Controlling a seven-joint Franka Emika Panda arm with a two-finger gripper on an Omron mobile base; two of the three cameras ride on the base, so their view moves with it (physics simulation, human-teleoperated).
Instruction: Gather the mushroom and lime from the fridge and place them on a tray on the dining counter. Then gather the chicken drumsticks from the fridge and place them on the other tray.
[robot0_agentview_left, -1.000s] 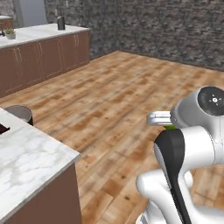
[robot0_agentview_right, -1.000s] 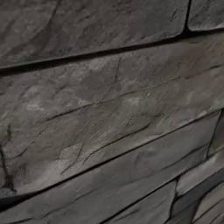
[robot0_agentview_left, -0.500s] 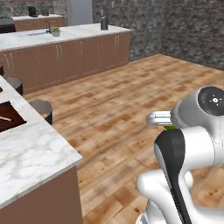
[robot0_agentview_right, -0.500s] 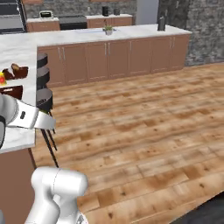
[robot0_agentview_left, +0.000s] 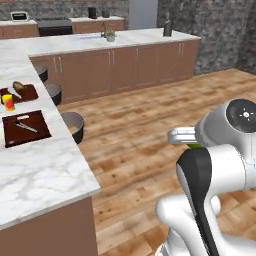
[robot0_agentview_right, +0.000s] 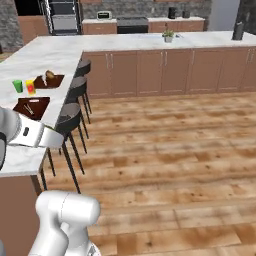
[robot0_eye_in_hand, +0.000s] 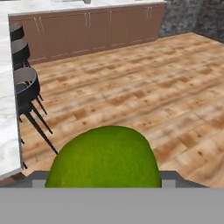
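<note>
A kitchen with a wood plank floor (robot0_agentview_right: 165, 165) and a white marble table (robot0_agentview_left: 35, 170) lined with dark stools (robot0_agentview_right: 70, 117). The tool holds a round green lime (robot0_eye_in_hand: 104, 159) between its spread fingers, over the floor beside the table. Two dark brown trays (robot0_agentview_left: 25, 127) lie on the table, with brown cabinets (robot0_agentview_right: 165, 70) beyond.

Warm wooden plank floor (robot0_agentview_right: 175, 150) runs across the room to a long white marble-topped bench (robot0_agentview_right: 150, 41) fronted by brown wooden cabinets (robot0_agentview_right: 165, 72). Dark round bar stools (robot0_agentview_right: 70, 117) stand tucked beside the near marble bench (robot0_agentview_left: 40, 170). A rough dark grey stone wall (robot0_agentview_left: 215, 30) rises behind.
</note>
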